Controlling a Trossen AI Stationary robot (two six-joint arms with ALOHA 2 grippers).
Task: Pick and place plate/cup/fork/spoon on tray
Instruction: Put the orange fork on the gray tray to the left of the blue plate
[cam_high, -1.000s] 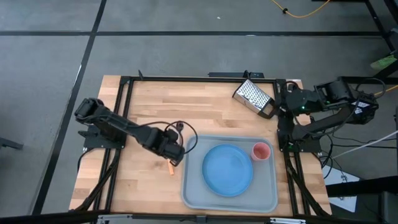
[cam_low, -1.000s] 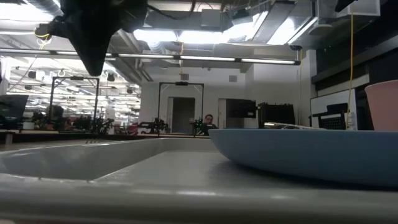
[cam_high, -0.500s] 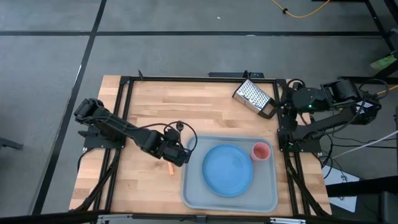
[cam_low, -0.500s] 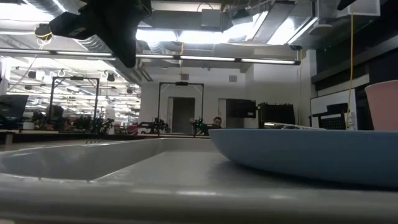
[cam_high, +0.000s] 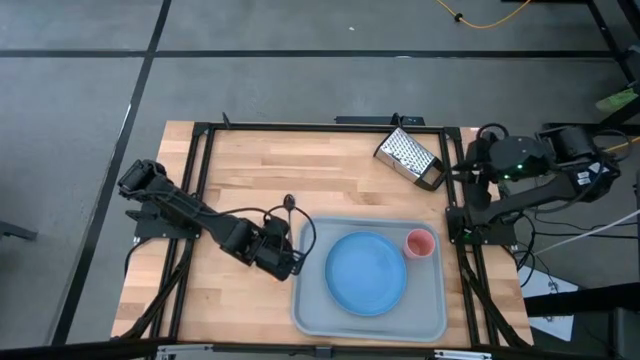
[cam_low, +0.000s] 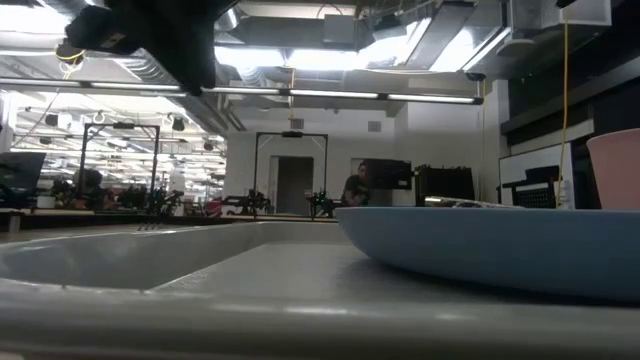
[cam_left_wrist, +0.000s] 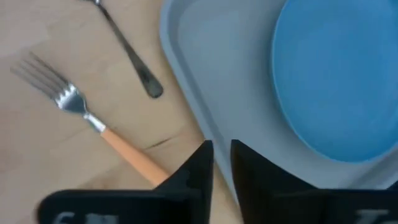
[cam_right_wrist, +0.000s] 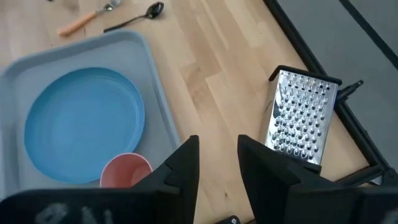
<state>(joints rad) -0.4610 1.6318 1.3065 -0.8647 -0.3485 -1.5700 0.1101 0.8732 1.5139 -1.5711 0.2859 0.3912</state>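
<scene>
The light-blue plate (cam_high: 367, 272) and the pink-red cup (cam_high: 419, 243) stand in the grey-blue tray (cam_high: 300, 300). The fork (cam_left_wrist: 118, 149), with its orange handle, and the dark spoon (cam_left_wrist: 134, 59) lie flat on the wood left of the tray. They also show in the right wrist view, the fork (cam_right_wrist: 84, 22) and the spoon (cam_right_wrist: 134, 18). My left gripper (cam_left_wrist: 222, 155) hovers at the tray's left rim over the fork's handle end, its fingers a narrow gap apart, and hides the fork in the high view (cam_high: 280, 258). My right gripper (cam_right_wrist: 217, 155) is open and empty at the table's right edge.
A metal box grater (cam_high: 408, 157) lies at the far right of the table, close to my right gripper. The low view shows the plate (cam_low: 480, 245) and the cup (cam_low: 615, 170) close up. A person stands far off in the room behind.
My left gripper has shifted a little toward the tray and then toward the table's near edge, and now covers the fork in the high view. My right arm has drawn back toward the table's right edge, away from the grater.
</scene>
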